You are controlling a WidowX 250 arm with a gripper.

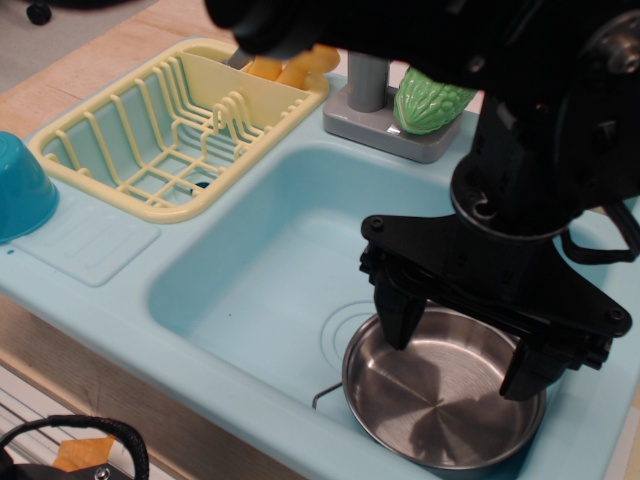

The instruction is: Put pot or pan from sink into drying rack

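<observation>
The shiny steel pan [440,400] lies flat in the near right corner of the light-blue sink [260,270], one thin wire handle showing at its left. My black gripper [462,350] hangs right over the pan, open, its two fingers [400,315] spread across the pan's far half, tips at or just inside the rim height. Nothing is held. The pale yellow drying rack [170,130] sits at the back left, beside the sink; its grid part holds no dishes.
A teal bowl [18,190] stands at the left edge. A grey faucet base [385,120] with a green corn-like toy [430,100] sits behind the sink. Yellow-orange items [290,68] fill the rack's end compartment. The arm's bulk covers the upper right.
</observation>
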